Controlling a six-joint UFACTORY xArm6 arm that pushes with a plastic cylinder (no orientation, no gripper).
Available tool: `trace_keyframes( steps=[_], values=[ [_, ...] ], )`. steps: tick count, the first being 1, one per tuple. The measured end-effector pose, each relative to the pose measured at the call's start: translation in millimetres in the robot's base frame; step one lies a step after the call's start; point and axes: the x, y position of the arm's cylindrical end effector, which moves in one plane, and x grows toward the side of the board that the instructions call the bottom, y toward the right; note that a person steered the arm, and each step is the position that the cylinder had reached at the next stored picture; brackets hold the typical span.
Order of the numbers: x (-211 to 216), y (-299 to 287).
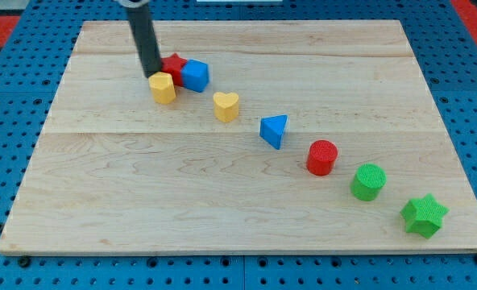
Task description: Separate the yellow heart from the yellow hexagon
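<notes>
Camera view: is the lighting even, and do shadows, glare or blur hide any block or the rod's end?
Camera view: lighting is soft and even, with no glare on the wooden board; blocks cast only faint, short shadows; edges look sharp from the yellow hexagon to the green star; my tip is slightly blurred, just above the hexagon, left of the red block; the yellow heart is unobscured.

Board is pale wood with visible grain, sitting on a blue perforated base; rod is dark, near-black down to my tip. Yellow: yellow hexagon, yellow heart. Rest: red block, blue block, blue triangle, red cylinder, green cylinder, green star.
</notes>
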Motion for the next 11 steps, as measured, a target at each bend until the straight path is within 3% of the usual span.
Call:
trace_keyframes(
  steps=[1, 3, 4, 5, 6, 8, 9, 10, 11],
  values=[
    [41, -24],
    [147, 64],
    [100, 18],
    [74, 29],
    [74, 82],
    [155, 100],
    [127, 101],
    [103, 64],
    [172, 95]
  ],
)
